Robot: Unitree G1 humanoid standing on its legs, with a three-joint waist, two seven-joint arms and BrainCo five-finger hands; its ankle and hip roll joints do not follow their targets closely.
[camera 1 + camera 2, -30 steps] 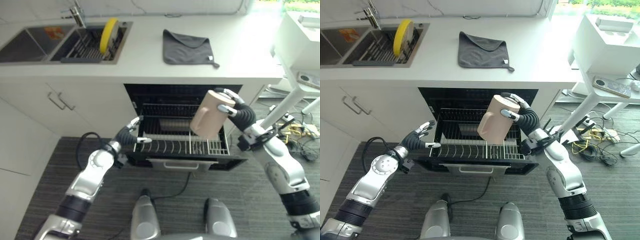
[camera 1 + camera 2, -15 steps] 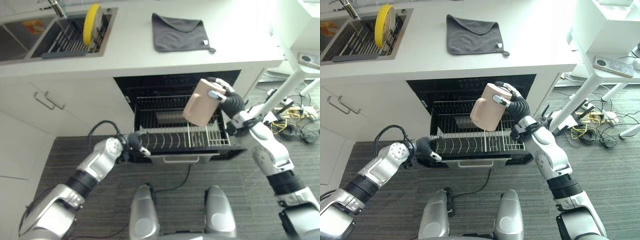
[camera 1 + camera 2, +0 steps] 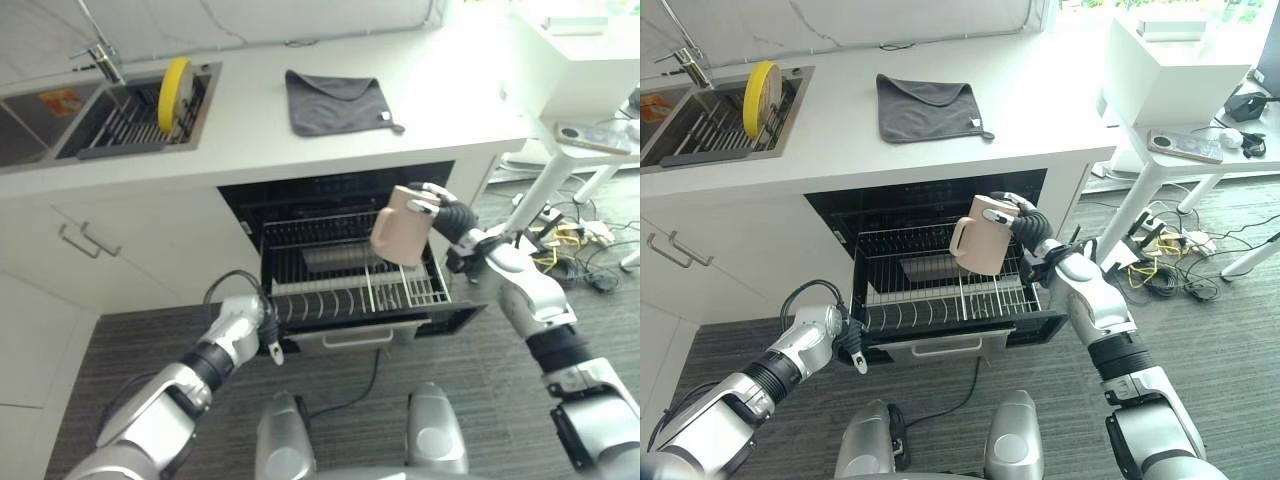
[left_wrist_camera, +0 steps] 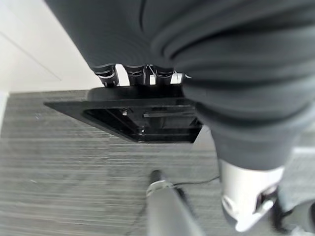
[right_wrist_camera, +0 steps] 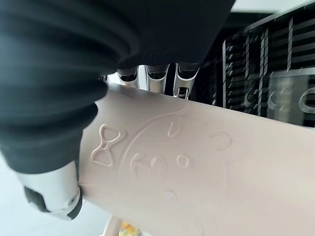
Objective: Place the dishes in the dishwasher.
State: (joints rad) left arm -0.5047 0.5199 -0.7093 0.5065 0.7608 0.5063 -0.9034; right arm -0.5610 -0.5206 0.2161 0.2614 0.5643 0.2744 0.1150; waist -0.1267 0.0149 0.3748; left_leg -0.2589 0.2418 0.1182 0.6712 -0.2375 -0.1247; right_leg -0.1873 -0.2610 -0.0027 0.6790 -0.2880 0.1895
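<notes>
Right eye view showed the right hand [image 3: 1023, 226] clasping the beige mug [image 3: 982, 247], lowered closer over the rack [image 3: 940, 290]; left hand [image 3: 847, 333] grip unclear.

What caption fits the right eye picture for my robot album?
Robot's right hand holds a beige mug above the pulled-out dishwasher rack.
</notes>
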